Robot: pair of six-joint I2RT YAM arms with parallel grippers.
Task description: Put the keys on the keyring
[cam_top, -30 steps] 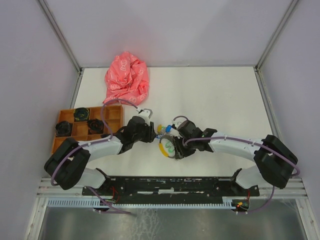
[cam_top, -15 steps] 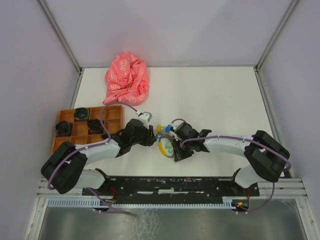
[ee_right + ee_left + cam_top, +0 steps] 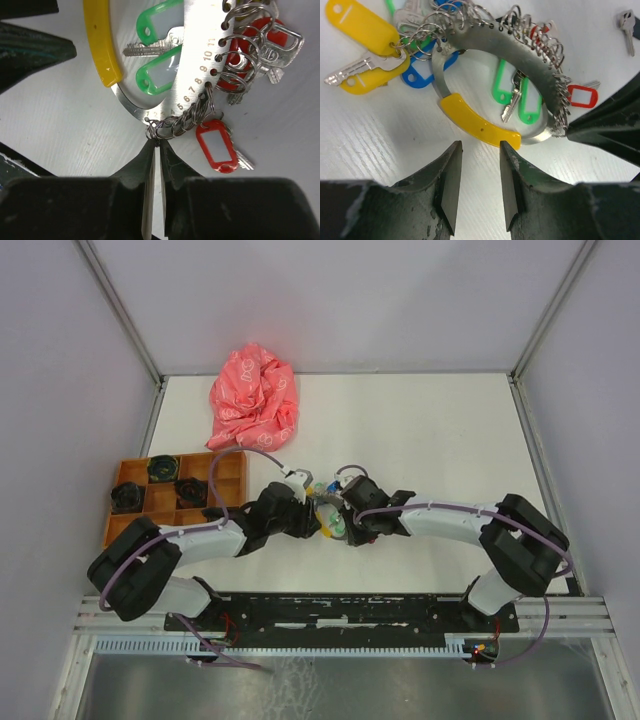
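Note:
The keyring (image 3: pixel 330 518) is a big numbered metal hoop (image 3: pixel 520 55) with a yellow grip section (image 3: pixel 475 117), lying flat between both arms. Many small split rings and keys with yellow, blue, green and red tags hang on it. One loose silver key (image 3: pixel 626 27) lies on the table beyond the hoop. My left gripper (image 3: pixel 480 147) is open, its tips just short of the yellow section and holding nothing. My right gripper (image 3: pixel 156 142) is almost closed, its tips pinching a small split ring (image 3: pixel 154 131) at the hoop's end by number 1. A red-tagged key (image 3: pixel 215 147) lies beside it.
A crumpled pink cloth (image 3: pixel 253 398) sits at the back left of the table. An orange compartment tray (image 3: pixel 225 475) with black round parts (image 3: pixel 128 495) stands at the left, close to my left arm.
My right gripper slid left up to the hoop's end and its jaws closed down on a split ring. My left gripper edged a little nearer the hoop and stayed open.

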